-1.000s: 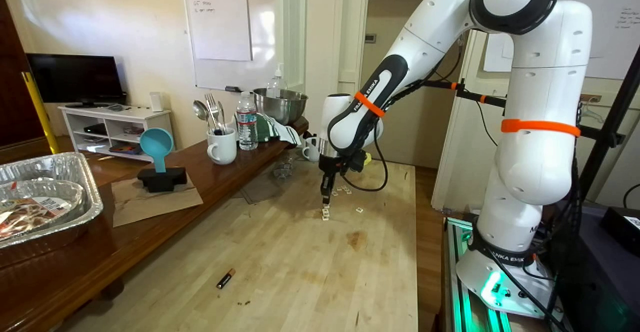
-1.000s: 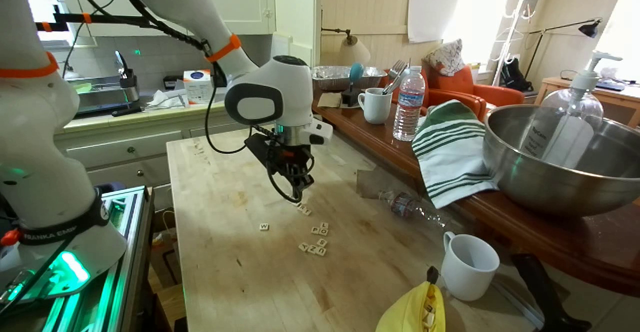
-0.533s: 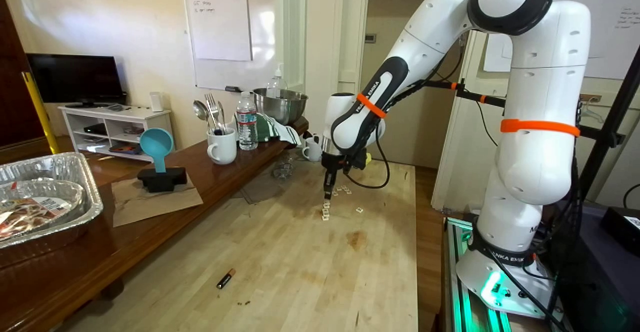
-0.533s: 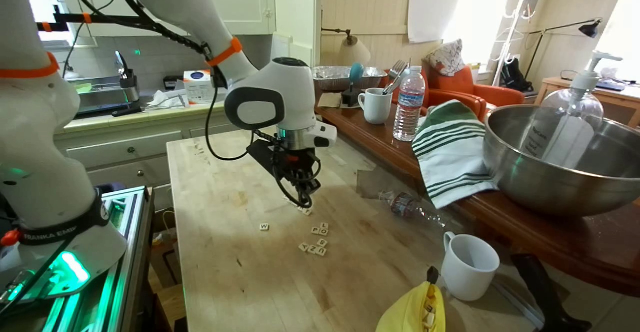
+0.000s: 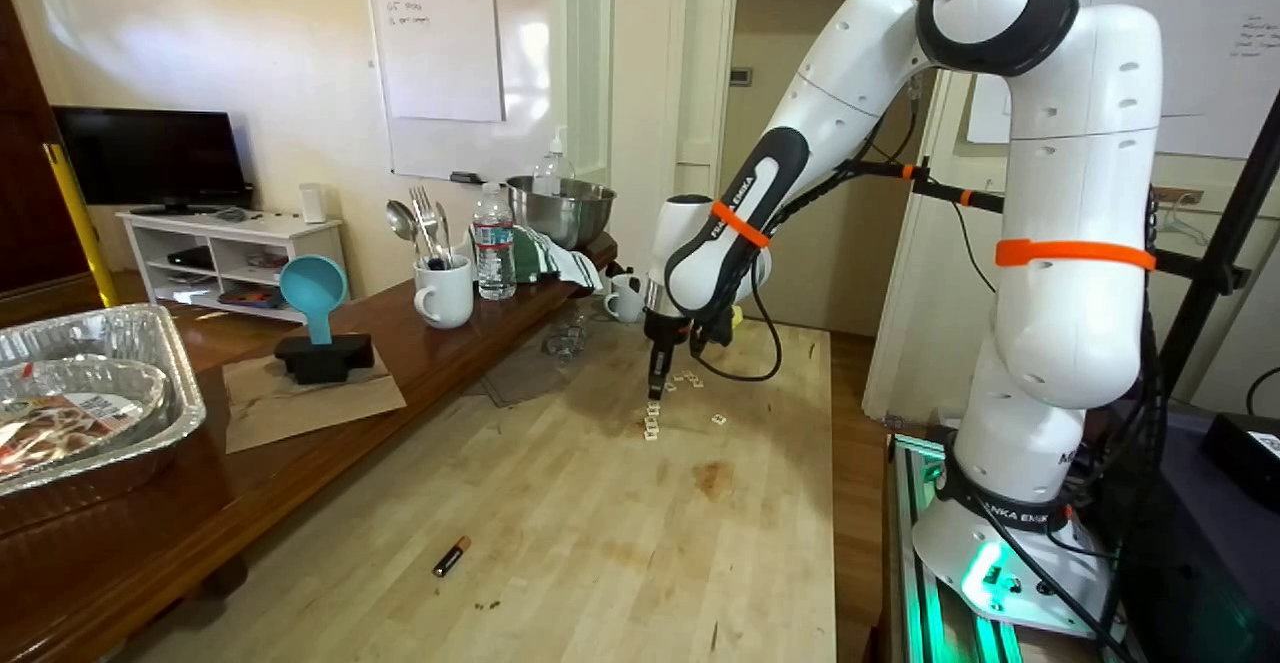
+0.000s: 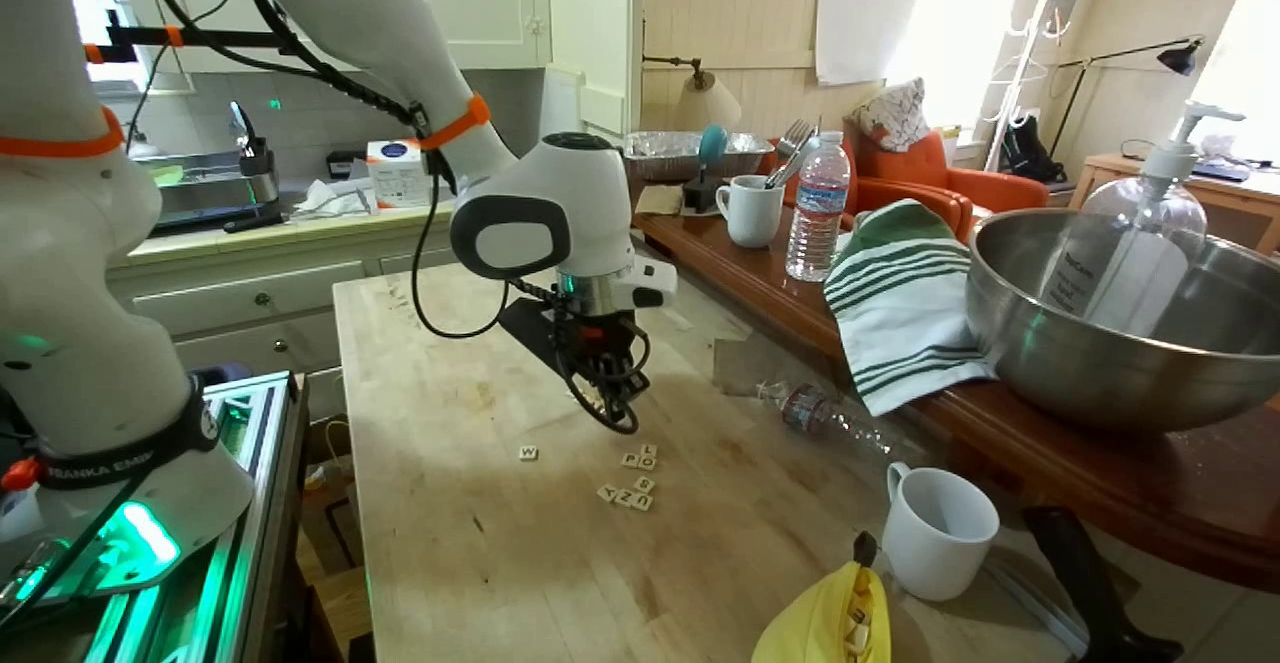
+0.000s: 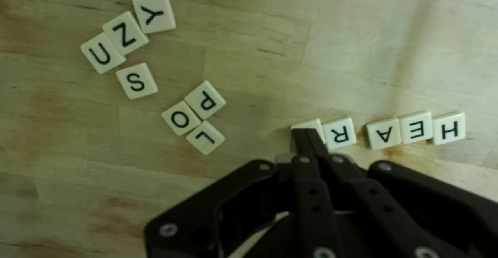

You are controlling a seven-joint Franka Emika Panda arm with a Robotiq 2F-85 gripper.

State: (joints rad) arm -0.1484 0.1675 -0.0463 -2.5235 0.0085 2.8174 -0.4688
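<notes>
Cream tiles H (image 7: pixel 449 129), E (image 7: pixel 416 127) and A (image 7: pixel 384 134) already sit together; R (image 7: pixel 339 134) remains a gap away, my closed, empty pincer (image 7: pixel 306 131) half-hiding its neighbour (image 7: pixel 309 123).

My wrist view shows smooth, plastic-looking tiles (image 7: pixel 339 133) and, at bottom, a matt gripper (image 7: pixel 306 131); in an exterior view I get a dull wooden table (image 6: pixel 560 553) at centre and, at right, a glossy wooden counter (image 6: pixel 1180 463), shiny metal bowl (image 6: pixel 1110 383) and cloth towel (image 6: pixel 895 313).

White, rounded arm (image 5: pixel 850 68) with orange bands (image 5: pixel 1075 253), black cables (image 6: pixel 375 98) and black, screw-studded hand (image 7: pixel 306 131)
</notes>
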